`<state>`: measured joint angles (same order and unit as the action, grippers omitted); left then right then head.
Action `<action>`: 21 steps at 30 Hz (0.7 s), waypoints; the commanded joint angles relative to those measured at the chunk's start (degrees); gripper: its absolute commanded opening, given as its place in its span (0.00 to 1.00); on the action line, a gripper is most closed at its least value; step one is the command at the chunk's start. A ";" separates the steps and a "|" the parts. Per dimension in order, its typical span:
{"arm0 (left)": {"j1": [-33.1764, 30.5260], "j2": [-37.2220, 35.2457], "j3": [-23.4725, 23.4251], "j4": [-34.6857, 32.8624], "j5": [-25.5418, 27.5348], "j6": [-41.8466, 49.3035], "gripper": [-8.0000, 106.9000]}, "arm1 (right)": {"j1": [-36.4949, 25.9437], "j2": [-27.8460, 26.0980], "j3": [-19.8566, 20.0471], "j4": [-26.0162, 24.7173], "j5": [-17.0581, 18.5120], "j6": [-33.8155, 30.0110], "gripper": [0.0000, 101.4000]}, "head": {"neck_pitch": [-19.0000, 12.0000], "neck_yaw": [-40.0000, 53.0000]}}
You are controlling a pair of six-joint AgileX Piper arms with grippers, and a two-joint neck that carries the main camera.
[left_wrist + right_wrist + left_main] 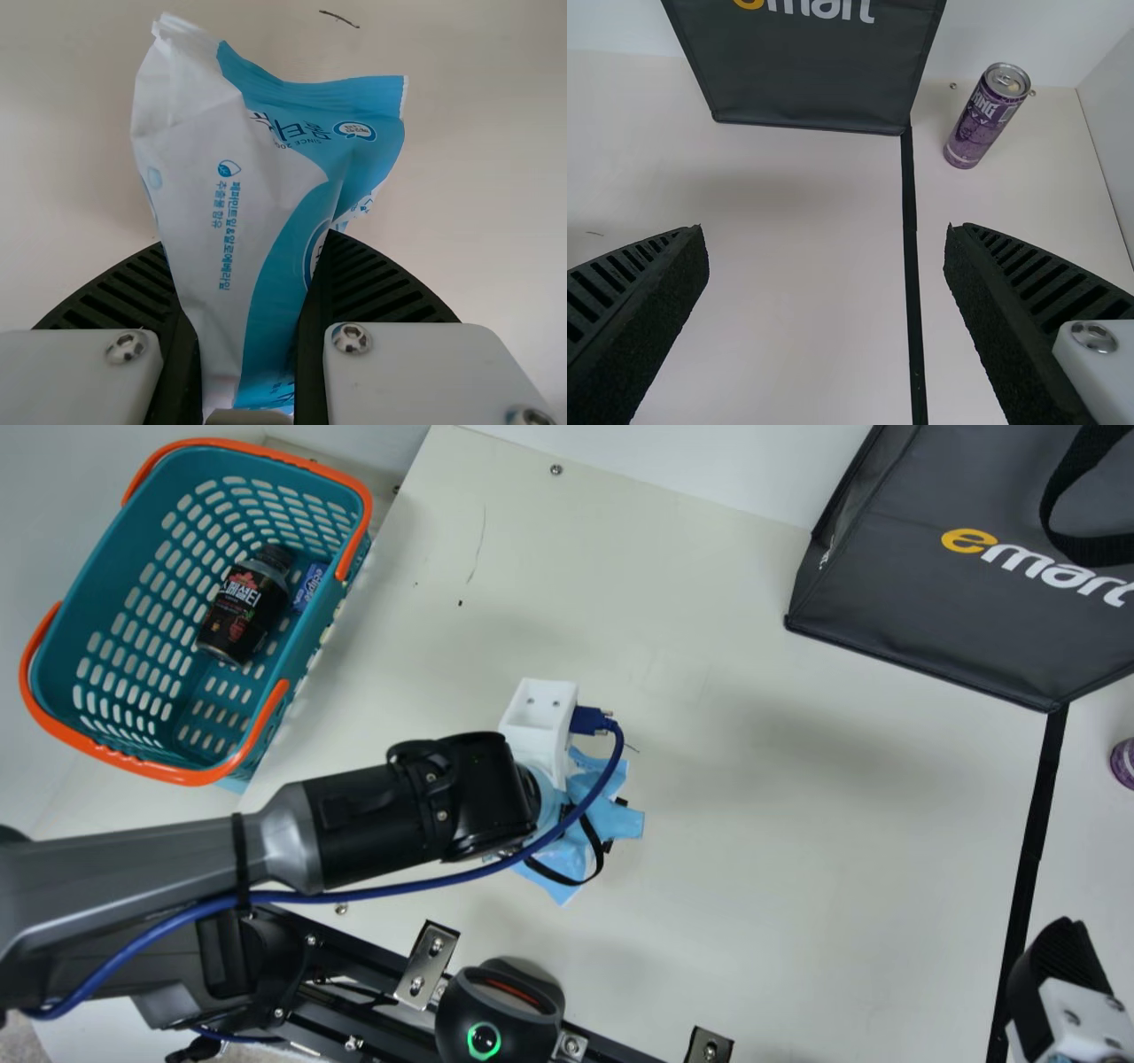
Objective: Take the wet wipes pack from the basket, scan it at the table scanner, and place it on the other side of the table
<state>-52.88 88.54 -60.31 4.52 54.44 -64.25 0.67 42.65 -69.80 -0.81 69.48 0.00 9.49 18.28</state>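
Fingers (120, 288) on our left have the wet wipes pack (235, 204) pinched near the scanner (500, 1019), height's kinda hard to tell.

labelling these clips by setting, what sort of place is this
Probably a mock store checkout set up for robots: a shopping basket of goods, a table scanner and a large shopping bag around one table.

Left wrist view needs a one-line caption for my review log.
The left hand grips a crumpled blue-and-white wet wipes pack between black ribbed fingers over the cream table.
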 commanded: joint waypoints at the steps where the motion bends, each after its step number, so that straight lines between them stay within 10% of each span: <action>1: -0.14 0.28 0.49 0.09 -0.79 -0.28 0.00 | 0.00 0.00 0.00 0.00 0.00 0.00 0.94 | -1.57 0.14; 9: -0.10 0.72 2.19 -0.82 -4.29 -0.02 0.00 | 0.00 0.00 0.00 0.00 0.00 0.00 0.94 | -1.57 0.14; 21: 0.52 1.36 3.13 -2.22 -5.28 0.55 0.35 | 0.00 0.00 0.00 -0.06 0.00 0.00 0.94 | -1.57 0.14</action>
<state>-52.41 89.82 -57.31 2.43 49.20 -63.81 0.67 42.65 -69.80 -0.87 69.48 0.00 9.49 18.28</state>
